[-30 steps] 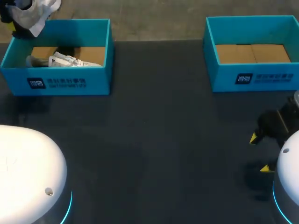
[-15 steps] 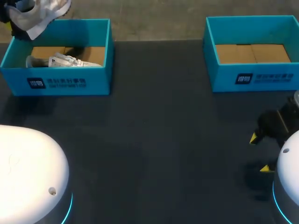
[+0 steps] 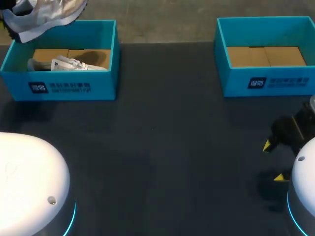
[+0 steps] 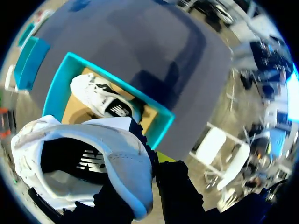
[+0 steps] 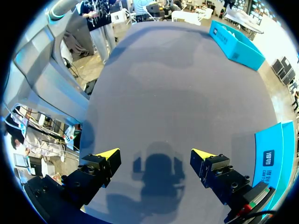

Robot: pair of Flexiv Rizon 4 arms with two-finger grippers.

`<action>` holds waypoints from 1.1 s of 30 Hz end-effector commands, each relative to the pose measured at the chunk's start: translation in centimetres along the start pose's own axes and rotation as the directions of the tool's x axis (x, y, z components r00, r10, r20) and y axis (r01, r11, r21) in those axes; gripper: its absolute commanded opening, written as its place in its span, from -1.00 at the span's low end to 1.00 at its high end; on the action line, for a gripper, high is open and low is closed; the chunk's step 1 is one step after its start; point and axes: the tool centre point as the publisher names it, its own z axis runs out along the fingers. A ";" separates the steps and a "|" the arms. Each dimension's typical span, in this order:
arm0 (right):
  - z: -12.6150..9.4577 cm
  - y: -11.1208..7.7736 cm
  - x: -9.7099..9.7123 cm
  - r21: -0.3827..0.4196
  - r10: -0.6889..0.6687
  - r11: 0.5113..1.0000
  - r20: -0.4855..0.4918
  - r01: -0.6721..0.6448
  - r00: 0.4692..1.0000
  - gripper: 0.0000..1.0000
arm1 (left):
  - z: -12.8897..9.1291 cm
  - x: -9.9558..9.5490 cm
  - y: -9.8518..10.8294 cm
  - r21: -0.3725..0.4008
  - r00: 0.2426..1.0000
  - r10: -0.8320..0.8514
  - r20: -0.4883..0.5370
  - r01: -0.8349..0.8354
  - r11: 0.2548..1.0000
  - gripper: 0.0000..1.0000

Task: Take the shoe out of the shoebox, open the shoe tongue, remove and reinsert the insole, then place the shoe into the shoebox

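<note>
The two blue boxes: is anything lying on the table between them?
No. The head view shows only bare dark table between the left shoebox and the right shoebox.

You're at a robot test bench in a lab: a dark table (image 3: 162, 147) with a white arm base (image 3: 29, 182) at its near left corner and a second arm base (image 3: 302, 196) at its near right. Along the table's far edge stand a blue left shoebox (image 3: 64, 87) and a matching right shoebox (image 3: 268, 83).
</note>
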 end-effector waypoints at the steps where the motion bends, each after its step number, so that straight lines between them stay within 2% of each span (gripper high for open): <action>1: 0.1 0.0 0.2 0.003 0.000 1.000 0.003 0.000 1.000 1.00 | 0.4 1.4 1.0 -0.199 0.885 0.465 0.004 -0.455 0.868 -1.00; 3: 0.1 0.0 0.2 0.003 0.000 1.000 0.003 0.000 1.000 1.00 | 0.3 2.0 1.7 -0.232 0.893 0.449 -0.025 -0.442 0.867 -1.00; 15: 0.1 0.0 0.2 0.003 0.000 1.000 0.003 0.000 1.000 1.00 | 0.3 2.0 1.7 -0.232 0.893 0.449 -0.025 -0.442 0.867 -1.00; 17: 0.1 0.0 0.2 0.003 0.000 1.000 0.003 0.000 1.000 1.00 | 0.8 0.9 2.9 -0.196 0.875 0.483 0.015 -0.471 0.860 -1.00; 19: 0.1 0.0 0.2 0.003 0.000 1.000 0.003 0.000 1.000 1.00 | 1.4 0.2 4.2 -0.208 0.870 0.494 0.003 -0.482 0.851 -1.00; 24: 0.1 0.0 0.2 0.003 0.000 1.000 0.003 0.000 1.000 1.00 | 2.1 -1.0 7.1 -0.169 0.856 0.517 0.010 -0.508 0.845 -1.00; 30: 0.1 0.0 0.2 0.003 0.000 1.000 0.003 0.000 1.000 1.00 | 2.5 -2.5 9.1 -0.134 0.800 0.599 0.045 -0.589 0.797 -1.00; 31: 0.1 0.0 0.2 0.003 0.000 1.000 0.003 0.000 1.000 1.00 | 2.6 -2.8 9.5 -0.135 0.816 0.578 0.031 -0.569 0.811 -1.00; 33: 0.1 0.0 0.2 0.003 0.000 1.000 0.003 0.000 1.000 1.00 | 2.8 -3.1 9.6 -0.135 0.799 0.601 0.038 -0.592 0.795 -1.00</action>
